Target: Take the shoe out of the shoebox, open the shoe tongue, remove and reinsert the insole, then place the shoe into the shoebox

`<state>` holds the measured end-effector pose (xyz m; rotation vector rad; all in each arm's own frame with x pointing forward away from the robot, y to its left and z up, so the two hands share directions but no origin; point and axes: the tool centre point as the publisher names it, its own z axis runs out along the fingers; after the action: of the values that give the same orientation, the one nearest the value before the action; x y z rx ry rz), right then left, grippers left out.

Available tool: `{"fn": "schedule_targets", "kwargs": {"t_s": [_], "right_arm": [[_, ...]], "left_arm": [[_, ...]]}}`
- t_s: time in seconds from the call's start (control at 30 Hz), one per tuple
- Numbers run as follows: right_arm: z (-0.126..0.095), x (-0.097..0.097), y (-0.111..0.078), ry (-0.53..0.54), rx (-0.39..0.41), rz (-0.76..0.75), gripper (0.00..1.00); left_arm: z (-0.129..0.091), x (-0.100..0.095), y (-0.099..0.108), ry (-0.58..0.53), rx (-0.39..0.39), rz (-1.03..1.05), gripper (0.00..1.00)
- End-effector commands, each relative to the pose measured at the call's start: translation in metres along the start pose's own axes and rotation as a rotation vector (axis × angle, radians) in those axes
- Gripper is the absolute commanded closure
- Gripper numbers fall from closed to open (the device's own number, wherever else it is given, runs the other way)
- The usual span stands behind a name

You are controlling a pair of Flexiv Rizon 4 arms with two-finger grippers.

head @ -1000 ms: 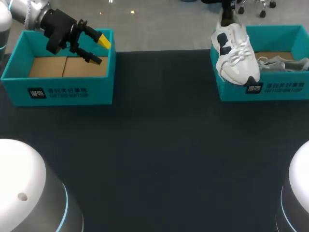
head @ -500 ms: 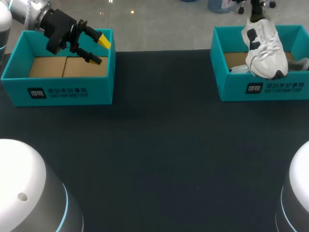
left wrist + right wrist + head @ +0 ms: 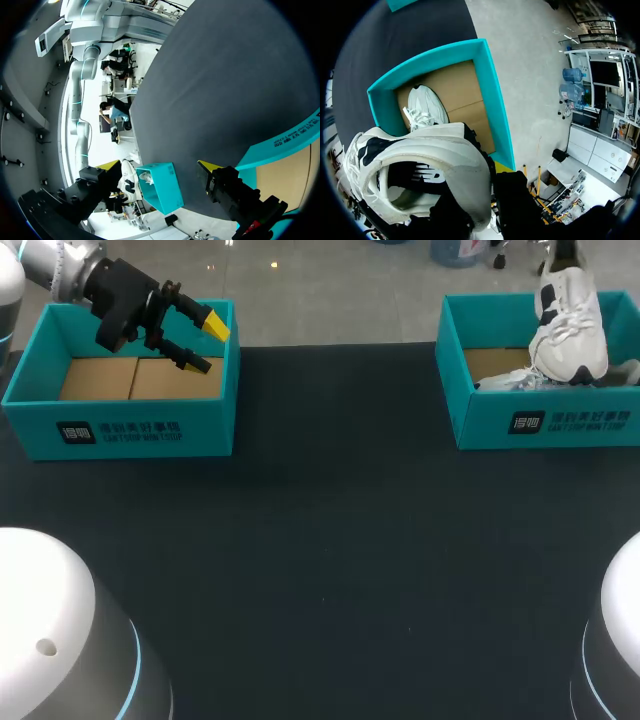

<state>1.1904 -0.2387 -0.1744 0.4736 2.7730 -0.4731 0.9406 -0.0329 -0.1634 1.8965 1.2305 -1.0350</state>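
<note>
Right gripper (image 3: 487,192) is clamped on the shoe (image 3: 568,325) at the heel, so it's hanging toe-down over the right box (image 3: 545,422) (a second shoe (image 3: 505,380) is lying inside on the cardboard floor). Left gripper (image 3: 207,345) is parked over the left box (image 3: 120,430), fingers spread wide, holding nothing.

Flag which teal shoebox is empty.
The left shoebox, under the open left tool: only its cardboard floor shows. The right shoebox has one shoe lying inside, and a second shoe is held up over it.
</note>
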Motion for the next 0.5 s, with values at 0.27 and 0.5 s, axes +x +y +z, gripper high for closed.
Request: {"fn": "schedule_targets", "kwargs": {"t_s": [0.27, 0.5], "right_arm": [[0.010, -0.003, -0.025, 0.092, 0.019, 0.255, 1.00], [0.007, 0.003, -0.026, 0.093, 0.052, 0.541, 1.00]], "left_arm": [[-0.001, 0.000, 0.000, 0.002, 0.002, 0.001, 0.00], [-0.001, 0.000, 0.000, 0.002, 0.002, 0.001, 0.00]]}}
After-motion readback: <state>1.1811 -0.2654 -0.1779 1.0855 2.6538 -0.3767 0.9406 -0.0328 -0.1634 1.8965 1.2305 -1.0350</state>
